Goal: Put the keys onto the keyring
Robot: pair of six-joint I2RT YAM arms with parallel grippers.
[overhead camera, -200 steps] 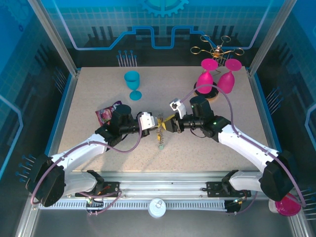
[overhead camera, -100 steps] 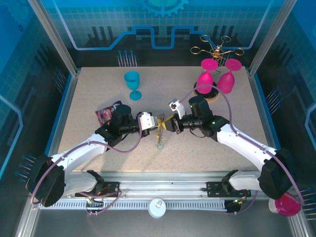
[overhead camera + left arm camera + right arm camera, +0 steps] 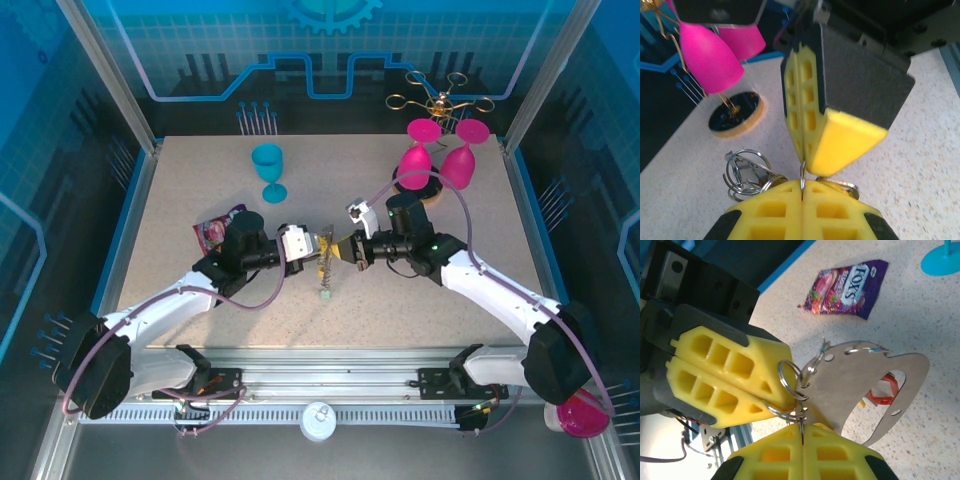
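Both grippers meet tip to tip above the table's middle. My left gripper (image 3: 322,243) (image 3: 802,192) is shut on a thin silver ring of the keyring (image 3: 802,172). My right gripper (image 3: 347,250) (image 3: 801,435) is shut on the same ring cluster (image 3: 790,385) from the opposite side. Its yellow fingers (image 3: 805,100) come down from the top of the left wrist view. The keys (image 3: 326,272) hang beneath the two grippers. A flat silver plate (image 3: 860,385) dangles from the rings, with a red-headed key (image 3: 883,390) behind it. More wire loops (image 3: 745,170) and a brass key (image 3: 842,186) sit beside my left fingers.
A purple snack wrapper (image 3: 215,230) (image 3: 845,287) lies left of the left arm. A teal goblet (image 3: 268,170) stands at the back. Two pink glasses (image 3: 435,160) hang on the gold wire rack (image 3: 440,100) at the back right, over a round coaster (image 3: 735,112).
My right gripper has shut on the ring while shifting slightly right. The left gripper stayed shut and barely moved.
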